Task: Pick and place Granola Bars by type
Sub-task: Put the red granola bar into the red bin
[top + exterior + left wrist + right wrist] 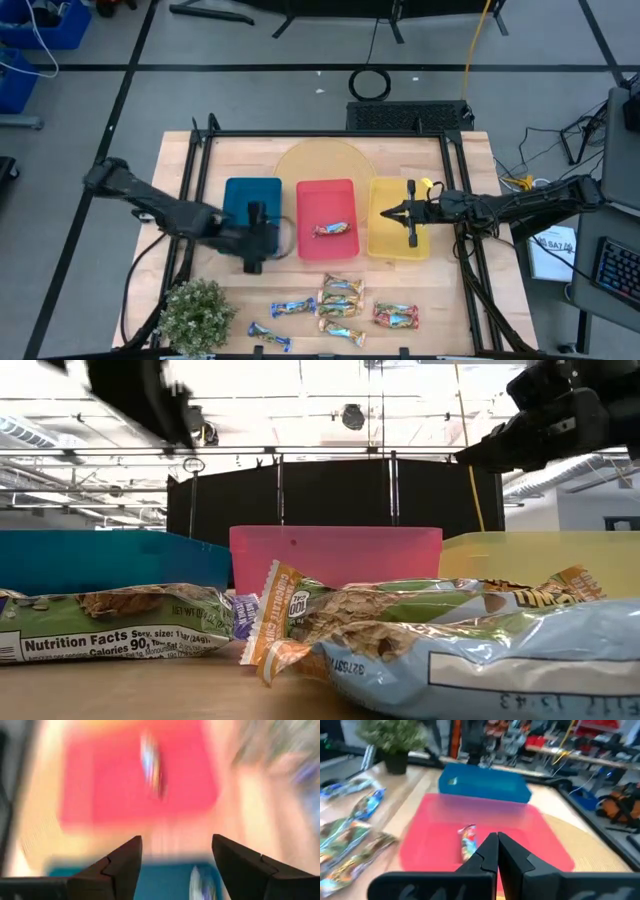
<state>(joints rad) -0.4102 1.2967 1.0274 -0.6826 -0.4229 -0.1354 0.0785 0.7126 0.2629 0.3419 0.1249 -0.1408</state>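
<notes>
Several granola bars lie on the wood near the table's near edge: blue-silver (292, 307), gold-tan (340, 288) and red-orange (395, 317). One red-orange bar (332, 229) lies flat in the red tray (312, 192) and shows in the right wrist view too (467, 840). My left gripper (272, 238) (176, 855) hovers open and empty over the blue tray's (240, 195) right near corner. A blurred blue-white shape (200, 882) lies in that tray below it. My right gripper (385, 213) (496, 851) is shut and empty above the yellow tray (395, 245), pointing toward the red tray.
The three trays stand side by side at mid-table, on and beside a round tan mat (320, 160). A small green potted plant (195, 315) stands at the near left corner, close to the left arm. Black frame rails (200, 150) run along the table's sides.
</notes>
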